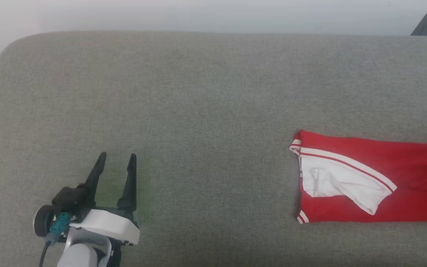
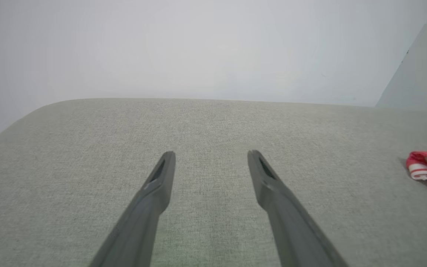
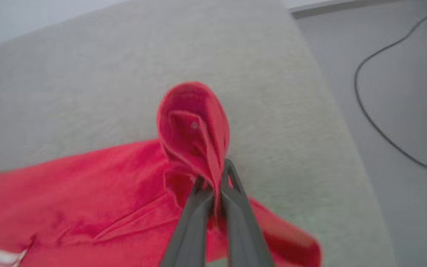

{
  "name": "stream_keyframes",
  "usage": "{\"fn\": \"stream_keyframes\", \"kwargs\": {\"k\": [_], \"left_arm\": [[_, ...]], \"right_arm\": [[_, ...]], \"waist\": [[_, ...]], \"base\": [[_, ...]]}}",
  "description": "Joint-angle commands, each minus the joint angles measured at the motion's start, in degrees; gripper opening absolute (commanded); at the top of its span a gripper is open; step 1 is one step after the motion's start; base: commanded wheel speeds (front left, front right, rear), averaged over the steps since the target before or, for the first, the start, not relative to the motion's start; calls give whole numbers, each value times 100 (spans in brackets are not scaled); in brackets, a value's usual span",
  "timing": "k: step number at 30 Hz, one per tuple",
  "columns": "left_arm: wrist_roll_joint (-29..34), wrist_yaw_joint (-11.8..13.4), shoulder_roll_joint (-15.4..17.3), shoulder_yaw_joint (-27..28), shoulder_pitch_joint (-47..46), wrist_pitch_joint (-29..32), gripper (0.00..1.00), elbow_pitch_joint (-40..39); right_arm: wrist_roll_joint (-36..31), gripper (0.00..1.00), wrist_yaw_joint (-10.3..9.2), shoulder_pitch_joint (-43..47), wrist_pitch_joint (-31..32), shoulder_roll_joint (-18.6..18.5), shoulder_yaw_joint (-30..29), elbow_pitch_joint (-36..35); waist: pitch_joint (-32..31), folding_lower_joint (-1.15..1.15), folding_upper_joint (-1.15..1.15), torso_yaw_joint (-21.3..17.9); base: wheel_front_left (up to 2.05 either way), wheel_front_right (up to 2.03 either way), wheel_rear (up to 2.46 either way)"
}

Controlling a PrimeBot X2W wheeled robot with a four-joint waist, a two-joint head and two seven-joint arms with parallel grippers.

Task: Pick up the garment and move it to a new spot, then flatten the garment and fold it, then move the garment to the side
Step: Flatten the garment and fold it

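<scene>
Clamped between the fingers of the right gripper (image 3: 214,172) is a raised fold of the garment (image 1: 365,178), which is laid as a folded band at the right side of the grey cushion (image 1: 198,92). The left gripper (image 1: 117,155) is held with fingers apart over bare cushion, well away from the garment. If a sideways shift is intended, the pull should be kept low and slow so that the folds are not disturbed.
</scene>
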Motion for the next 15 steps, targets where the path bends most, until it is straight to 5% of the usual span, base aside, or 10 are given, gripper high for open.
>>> {"fn": "stream_keyframes", "kwargs": {"k": [1, 10, 15], "left_arm": [[1, -13, -26, 28, 56, -24, 100, 31], [-215, -17, -69, -140, 78, -24, 100, 175], [-279, -18, -96, -259, 22, -24, 100, 222]], "right_arm": [[21, 0, -2, 151, 96, 154, 132, -518], [-331, 0, -2, 330, 1065, 697, 682, -3245], [-802, 0, -2, 318, 1622, 1167, 990, -4086]], "waist": [[-50, 0, 0, -17], [-143, 0, 0, 74], [-107, 0, 0, 273]], "base": [[0, 0, 0], [0, 0, 0], [0, 0, 0]]}}
